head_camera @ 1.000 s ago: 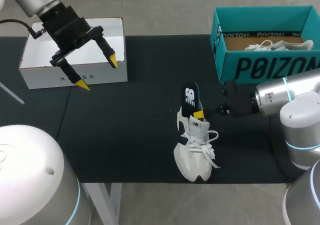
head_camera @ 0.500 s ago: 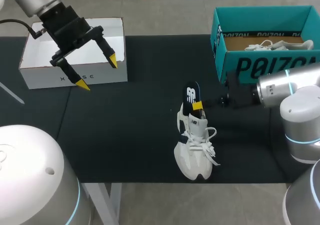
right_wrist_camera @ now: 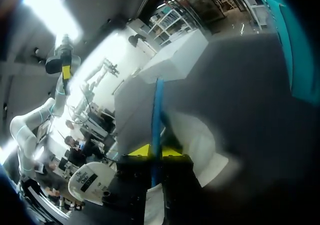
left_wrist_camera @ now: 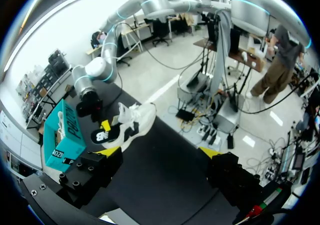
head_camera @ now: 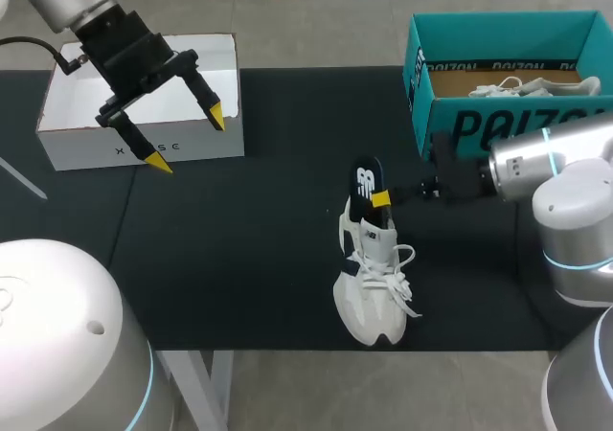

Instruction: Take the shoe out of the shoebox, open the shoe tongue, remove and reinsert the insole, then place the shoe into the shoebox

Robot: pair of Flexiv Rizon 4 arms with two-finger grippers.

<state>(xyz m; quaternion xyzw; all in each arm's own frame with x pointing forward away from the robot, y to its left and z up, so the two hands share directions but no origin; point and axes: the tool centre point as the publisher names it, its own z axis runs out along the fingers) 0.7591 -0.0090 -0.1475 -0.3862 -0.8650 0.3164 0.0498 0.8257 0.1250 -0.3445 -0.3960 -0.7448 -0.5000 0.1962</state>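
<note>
Pinch being held on insole [head_camera: 365, 177] by right gripper [head_camera: 381, 198], half out of shoe [head_camera: 372, 292].

The fingers are being pressed together on the dark insole, seen edge-on between the yellow tips in the right wrist view. Its lower end is being kept inside the white shoe, standing near the middle of the table's [head_camera: 239, 259] front edge. The left gripper [head_camera: 188, 141] is being held spread over the white box [head_camera: 77, 144] at the far-left corner, so the shoe is not being braced. Likely risk: shoe being dragged or tipped with the insole if the heel end is catching, or the thin edge slipping free. Versus a second ago: pinch point is sitting higher on the insole, further from the collar; shoe unmoved.
</note>
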